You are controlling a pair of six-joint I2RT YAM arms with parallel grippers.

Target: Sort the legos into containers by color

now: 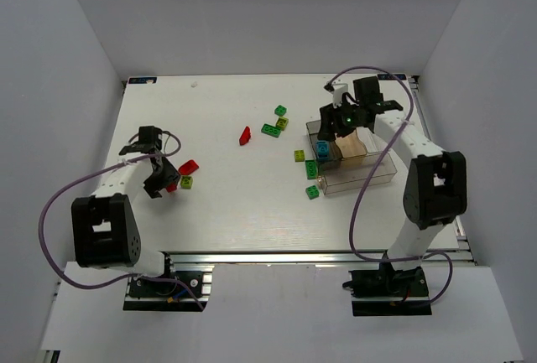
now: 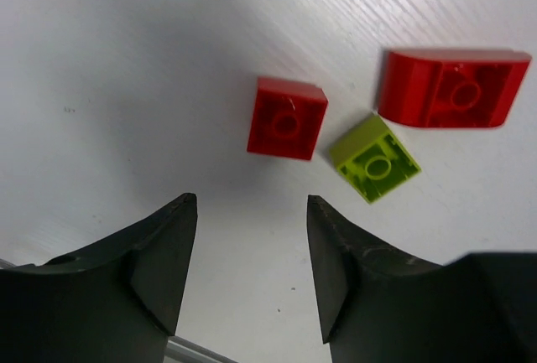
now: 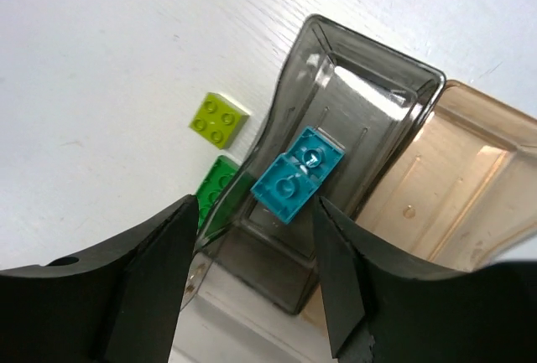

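Near the left edge of the table (image 1: 226,220), the left end effector (image 2: 252,212) hangs open, with a small red brick (image 2: 287,118) just ahead of its gap. That brick is square, so no long axis matters, though its sides sit slightly skewed to the closing line. A yellow-green brick (image 2: 374,157) lies just beside it, and a longer red brick (image 2: 453,88) lies beyond, lengthwise across the view. The left arm is much the nearer to these. Toward the right edge, the right end effector (image 3: 256,212) is also open above the box (image 3: 377,54). Light blue bricks (image 3: 298,174) lie in its grey compartment (image 3: 369,103), and the tan compartment (image 3: 453,170) looks bare.
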